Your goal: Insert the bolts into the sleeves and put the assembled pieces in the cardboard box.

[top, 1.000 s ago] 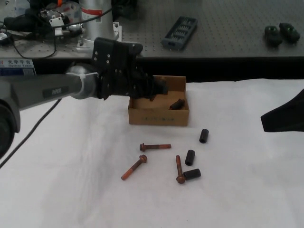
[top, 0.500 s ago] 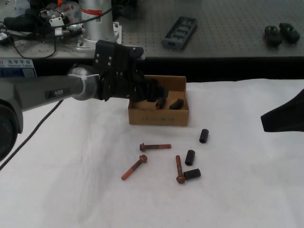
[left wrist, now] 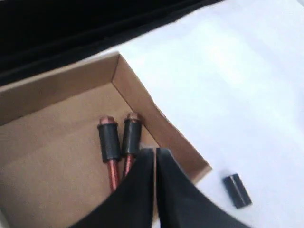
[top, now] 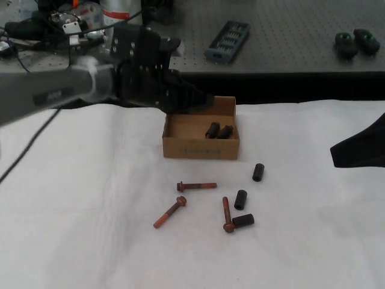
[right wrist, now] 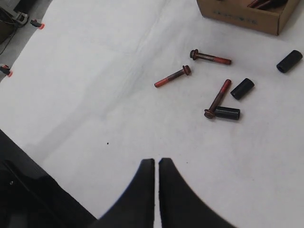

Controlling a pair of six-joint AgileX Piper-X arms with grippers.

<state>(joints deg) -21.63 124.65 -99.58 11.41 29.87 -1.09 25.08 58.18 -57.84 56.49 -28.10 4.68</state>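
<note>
The cardboard box (top: 201, 148) holds two assembled pieces (top: 212, 129) (left wrist: 109, 142) lying side by side, black sleeves on orange bolts. My left gripper (top: 201, 102) (left wrist: 155, 153) hovers above the box, shut on nothing. In front of the box, three loose orange bolts (top: 197, 186) (right wrist: 210, 57) and three black sleeves (top: 240, 199) (right wrist: 242, 89) lie on the white cloth. One sleeve (left wrist: 236, 190) lies just past the box's wall (left wrist: 156, 118). My right gripper (right wrist: 156, 162) is shut and empty, well off to the side of the parts.
The right arm (top: 361, 148) shows as a dark shape at the right edge. Behind the cloth is a perforated bench with a dark tray (top: 227, 40), cables (top: 36, 36) and two dark clamps (top: 356, 42). Bare white cloth (top: 90, 229) spreads left and front.
My left gripper lifted up and back out of the box. The piece it carried now lies in the box beside the first one. The right arm stayed still.
</note>
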